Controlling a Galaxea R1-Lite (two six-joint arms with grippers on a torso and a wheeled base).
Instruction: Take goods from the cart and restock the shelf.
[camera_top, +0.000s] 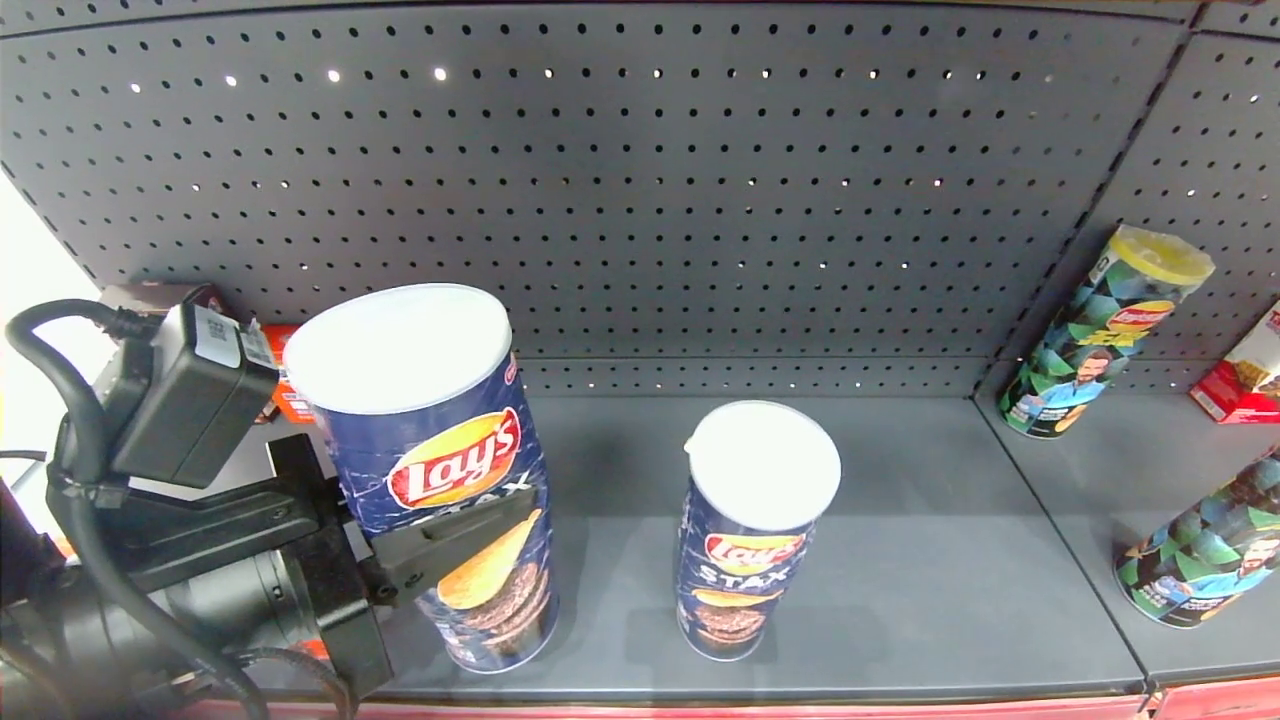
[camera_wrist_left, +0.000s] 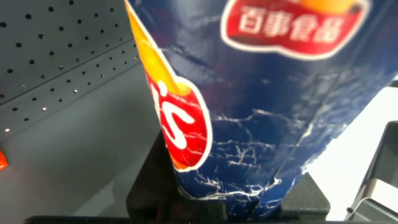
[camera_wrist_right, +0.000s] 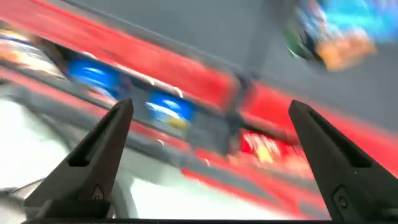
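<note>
STEP: placing blue can (camera_top: 420, 450) on shelf (camera_top: 920, 580), just left of standing can (camera_top: 750, 520) | GRIP: pinching it with left gripper (camera_top: 445, 545); holding right gripper (camera_wrist_right: 211, 155) fingers spread | NEXT: likely seating base flat, releasing.

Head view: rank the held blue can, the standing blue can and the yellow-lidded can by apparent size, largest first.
1. held blue can, nearest the camera, so its lead is unsure
2. standing blue can
3. yellow-lidded can, farthest back
</note>
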